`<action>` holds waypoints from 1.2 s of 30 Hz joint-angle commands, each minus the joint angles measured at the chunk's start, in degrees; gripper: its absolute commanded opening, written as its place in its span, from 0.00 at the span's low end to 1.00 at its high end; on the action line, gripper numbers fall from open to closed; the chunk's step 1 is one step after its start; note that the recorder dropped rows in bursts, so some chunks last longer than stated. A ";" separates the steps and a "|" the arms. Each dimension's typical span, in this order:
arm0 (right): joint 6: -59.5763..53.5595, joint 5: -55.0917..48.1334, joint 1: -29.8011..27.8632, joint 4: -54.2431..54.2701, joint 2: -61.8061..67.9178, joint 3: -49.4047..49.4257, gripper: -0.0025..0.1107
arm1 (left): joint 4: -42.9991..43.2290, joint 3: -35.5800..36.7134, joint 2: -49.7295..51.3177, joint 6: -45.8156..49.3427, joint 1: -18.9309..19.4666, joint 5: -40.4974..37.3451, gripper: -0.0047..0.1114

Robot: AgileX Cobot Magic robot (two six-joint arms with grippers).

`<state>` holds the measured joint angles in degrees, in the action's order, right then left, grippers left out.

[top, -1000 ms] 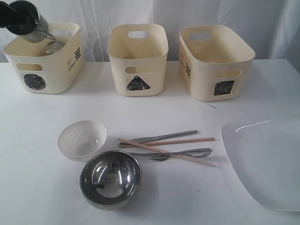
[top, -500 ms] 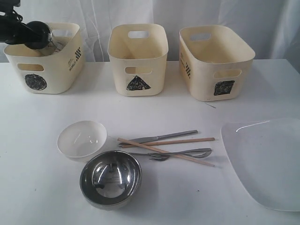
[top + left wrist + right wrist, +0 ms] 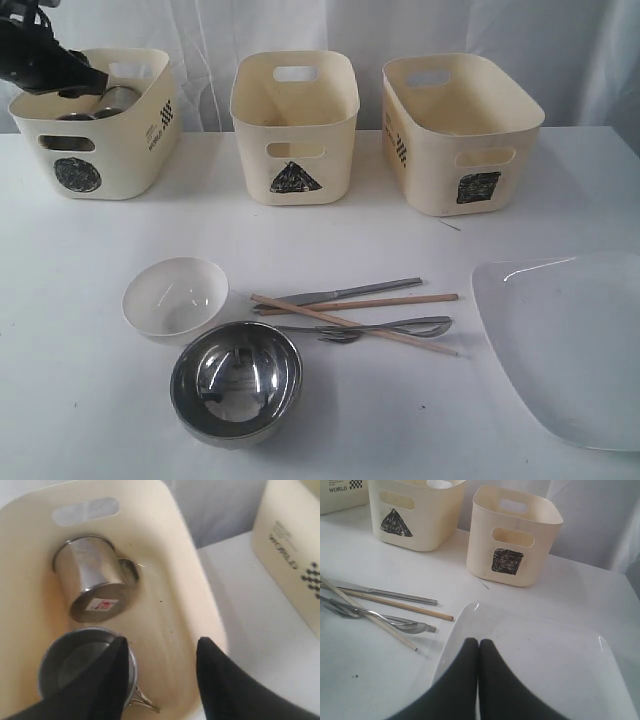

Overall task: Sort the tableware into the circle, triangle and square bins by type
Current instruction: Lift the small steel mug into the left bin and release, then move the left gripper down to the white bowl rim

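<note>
My left gripper (image 3: 162,641) hangs open over the circle bin (image 3: 100,150), with nothing between its jaws. Two steel mugs lie in that bin: one upright (image 3: 75,665) beside a finger, the other tipped over (image 3: 92,582). On the table sit a white bowl (image 3: 175,297), a steel bowl (image 3: 236,382), a knife (image 3: 350,293), two chopsticks (image 3: 380,301), and a spoon and fork (image 3: 400,326). My right gripper (image 3: 479,641) is shut and empty above the large white plate (image 3: 545,665); it is out of the exterior view.
The triangle bin (image 3: 294,130) and the square bin (image 3: 460,140) stand in a row with the circle bin along the back of the white table. The plate (image 3: 570,345) lies short of the table's right edge. A white curtain hangs behind.
My left gripper brought a steel mug down into the circle bin and opened. That mug now rests in the bin beside the other one. The right gripper has not moved.
</note>
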<state>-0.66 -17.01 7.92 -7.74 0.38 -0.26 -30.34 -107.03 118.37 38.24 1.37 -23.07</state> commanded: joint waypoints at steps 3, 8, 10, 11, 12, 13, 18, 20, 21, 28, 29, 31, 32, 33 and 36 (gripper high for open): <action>0.19 0.38 0.10 0.02 -0.38 0.26 0.02 | -0.78 0.15 -6.49 -0.15 0.12 -15.76 0.40; 0.19 0.38 0.10 0.02 -0.38 0.26 0.02 | -1.90 6.88 -12.92 -0.39 0.12 -20.70 0.38; 0.19 0.38 0.10 0.02 -0.38 0.26 0.02 | -2.13 11.02 -15.84 -0.89 0.12 -21.08 0.38; 0.19 0.38 0.10 0.02 -0.38 0.26 0.02 | -2.35 13.58 -17.39 -0.89 0.12 -21.22 0.38; 0.19 0.38 0.10 0.02 -0.38 0.26 0.02 | -2.79 16.24 -19.03 -0.89 0.12 -21.22 0.38; 0.19 0.38 0.10 0.02 -0.38 0.26 0.02 | -3.75 18.97 -20.65 -0.72 0.12 -21.22 0.38; 0.19 0.38 0.10 0.02 -0.38 0.26 0.02 | -7.59 31.52 -28.14 1.64 0.12 -17.60 0.39; 0.19 0.38 0.10 0.02 -0.38 0.26 0.02 | -8.42 35.45 -30.60 2.53 0.12 -15.49 0.39; 0.19 0.38 0.10 0.02 -0.38 0.26 0.02 | -9.37 37.42 -31.68 2.67 0.12 -14.63 0.39; 0.19 0.38 0.10 0.02 -0.38 0.26 0.02 | -22.37 45.77 -32.96 11.82 -3.06 -14.37 0.43; 0.19 0.38 0.10 0.02 -0.38 0.26 0.02 | -22.37 46.49 -32.96 12.41 -4.07 -13.00 0.45; 0.19 0.38 0.10 0.02 -0.38 0.26 0.02 | -21.81 48.24 -32.96 13.05 -6.18 -8.10 0.51; 0.19 0.38 0.10 0.02 -0.38 0.26 0.02 | -21.81 48.91 -32.96 13.05 -6.80 -6.18 0.53; 0.19 0.38 0.10 0.02 -0.38 0.26 0.02 | -21.81 49.71 -32.96 13.05 -7.26 -4.10 0.56; 0.19 0.38 0.10 0.02 -0.38 0.26 0.02 | -21.51 51.05 -32.17 13.05 -7.77 -2.01 0.60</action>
<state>-0.66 -17.01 7.92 -7.74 0.38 -0.26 -50.61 -57.14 85.91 50.76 -5.76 -26.98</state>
